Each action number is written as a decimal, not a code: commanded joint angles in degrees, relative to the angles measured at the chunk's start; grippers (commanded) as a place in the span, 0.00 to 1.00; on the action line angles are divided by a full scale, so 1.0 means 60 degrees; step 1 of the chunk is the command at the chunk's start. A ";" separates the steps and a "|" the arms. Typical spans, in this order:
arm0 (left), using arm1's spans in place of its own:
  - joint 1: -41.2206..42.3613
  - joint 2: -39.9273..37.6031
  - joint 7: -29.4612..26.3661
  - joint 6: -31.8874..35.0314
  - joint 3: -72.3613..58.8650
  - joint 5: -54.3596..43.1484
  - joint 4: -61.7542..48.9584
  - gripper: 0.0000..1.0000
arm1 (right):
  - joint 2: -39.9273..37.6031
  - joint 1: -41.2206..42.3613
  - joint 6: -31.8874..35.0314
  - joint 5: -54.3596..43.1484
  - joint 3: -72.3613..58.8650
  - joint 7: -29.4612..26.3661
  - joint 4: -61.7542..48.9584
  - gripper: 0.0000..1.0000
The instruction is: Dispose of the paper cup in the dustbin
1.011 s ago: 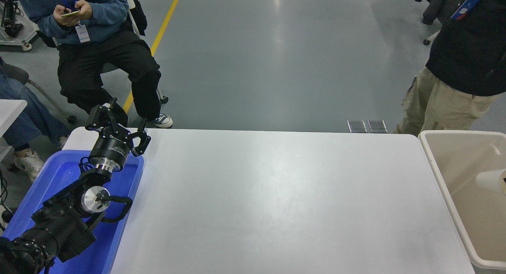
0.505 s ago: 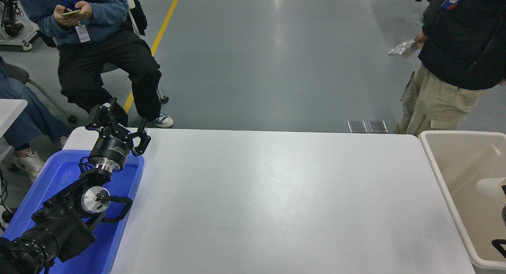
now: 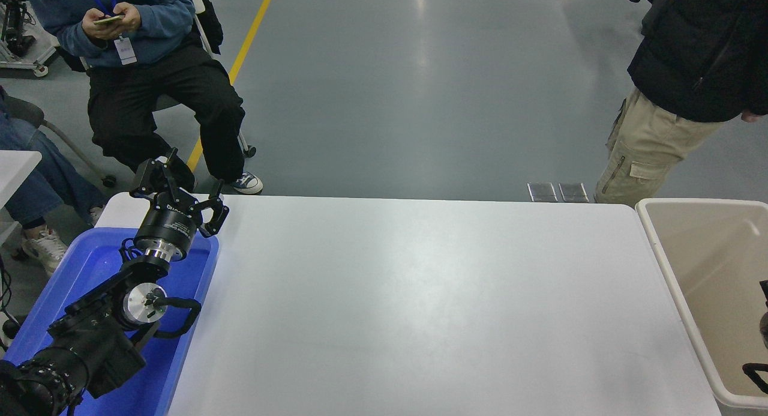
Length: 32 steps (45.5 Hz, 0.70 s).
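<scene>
The beige dustbin (image 3: 690, 201) stands at the table's right end, cut off by the picture's right edge. The paper cup is out of view; no part of it shows in or over the bin. Only small black parts of my right arm (image 3: 763, 327) show at the right edge over the bin's inside, and its gripper cannot be made out. My left gripper (image 3: 179, 191) is parked at the lower left over the far end of a blue tray, open and empty.
The shallow blue tray (image 3: 90, 266) sits at the table's left end under my left arm. The white table (image 3: 420, 296) lies between tray and bin. A person sits at the far left (image 3: 150, 74); another stands at the far right (image 3: 678, 104), close to the bin.
The paper cup, seen at the right edge over the bin in both earlier frames, is gone from view. Black arm parts came into view there. The standing person shifted and straightened up.
</scene>
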 commanded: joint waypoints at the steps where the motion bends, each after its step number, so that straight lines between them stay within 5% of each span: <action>1: 0.0000 0.0000 0.0000 0.0000 0.0000 0.0000 0.0000 1.00 | -0.0047 0.0086 0.0049 0.0001 -0.0005 -0.0006 -0.0025 0.99; 24: 0.0000 0.0000 0.0000 0.0000 0.0000 0.0000 0.0000 1.00 | -0.0120 0.0422 0.0181 0.0030 0.0082 0.0081 -0.0039 0.99; 32: 0.0000 0.0000 0.0000 0.0000 0.0000 0.0000 0.0000 1.00 | -0.0983 0.0701 0.1001 0.0572 0.0800 0.0111 0.0092 0.99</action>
